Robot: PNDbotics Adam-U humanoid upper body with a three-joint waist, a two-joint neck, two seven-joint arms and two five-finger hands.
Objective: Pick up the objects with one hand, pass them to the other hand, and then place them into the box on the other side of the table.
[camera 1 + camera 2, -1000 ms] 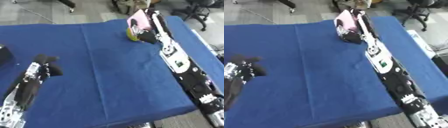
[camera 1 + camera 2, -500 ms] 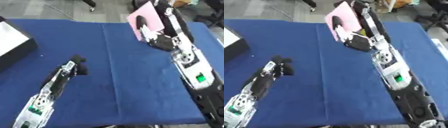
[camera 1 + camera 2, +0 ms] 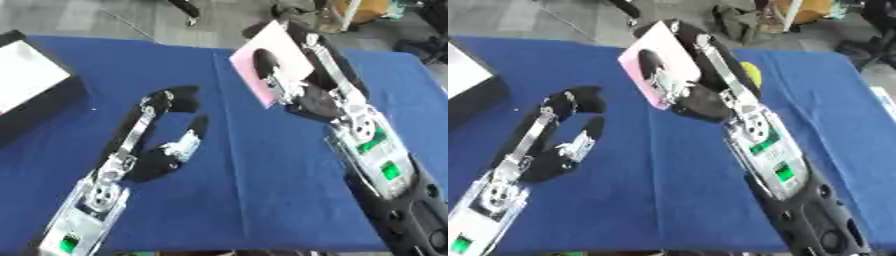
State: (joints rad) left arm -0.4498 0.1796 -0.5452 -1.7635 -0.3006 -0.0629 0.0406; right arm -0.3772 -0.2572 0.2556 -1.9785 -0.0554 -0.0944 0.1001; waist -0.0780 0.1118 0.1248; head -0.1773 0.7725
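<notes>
fingers of the right hand (image 3: 302,92) curled round one pink block (image 3: 273,62), left hand (image 3: 171,102) fingers spread, one box (image 3: 31,87) far left

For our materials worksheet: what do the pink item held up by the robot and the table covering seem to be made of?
Pink item: probably foam, matte; thick, straight-edged, stays rigid in the right hand. Table covering: blue cloth, matte, with a fold line.
</notes>
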